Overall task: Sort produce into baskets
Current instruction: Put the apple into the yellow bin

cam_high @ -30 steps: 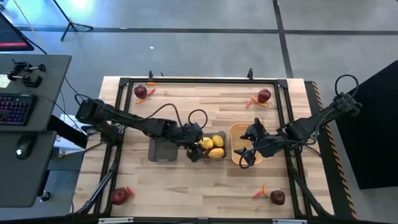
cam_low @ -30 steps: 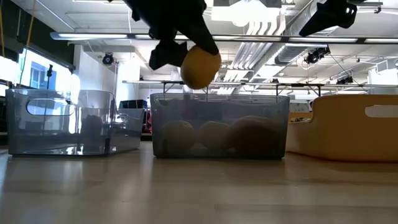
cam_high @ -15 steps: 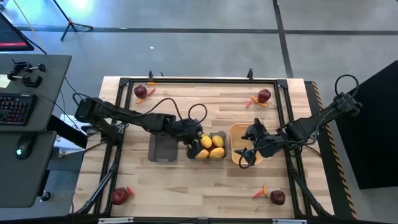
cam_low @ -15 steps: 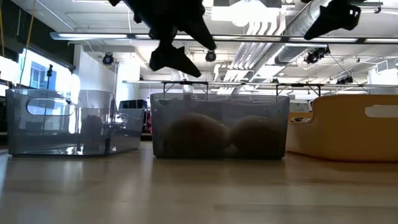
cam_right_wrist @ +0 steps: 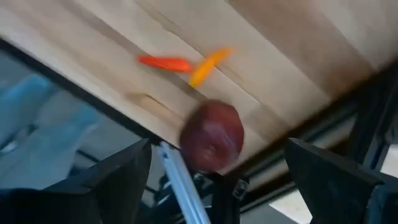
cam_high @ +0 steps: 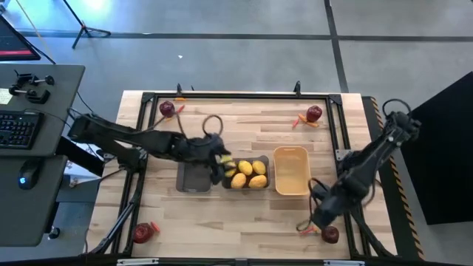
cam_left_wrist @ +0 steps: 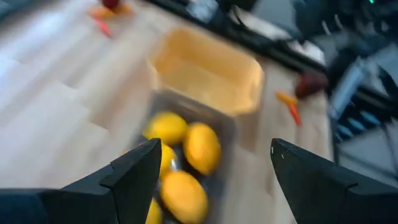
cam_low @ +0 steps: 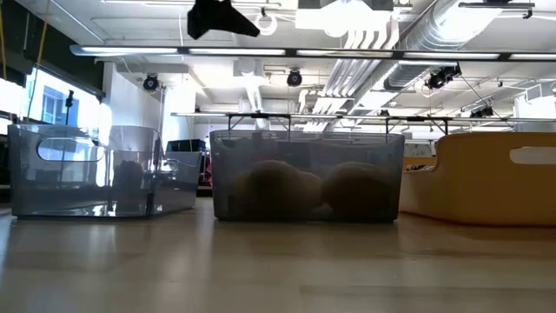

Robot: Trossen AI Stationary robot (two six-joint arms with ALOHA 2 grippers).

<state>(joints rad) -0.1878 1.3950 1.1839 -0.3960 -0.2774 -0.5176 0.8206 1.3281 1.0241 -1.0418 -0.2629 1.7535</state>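
There, apple (cam_right_wrist: 212, 137) ahead of right gripper's (cam_high: 316, 219) spread, empty jaws.

A pale wood-plank surface (cam_high: 244, 214) stands on a grey tiled floor (cam_high: 222, 44) beside a dark desk (cam_high: 37, 155) holding a keyboard (cam_high: 16, 129), with ceiling ducts (cam_low: 452, 26) and strip lights (cam_low: 347, 54) overhead.

Three bins in a row mid-table: lemons (cam_high: 247, 174) in middle bin (cam_high: 264, 160), empty bin (cam_high: 194, 179) left, third bin (cam_high: 291, 171) right.
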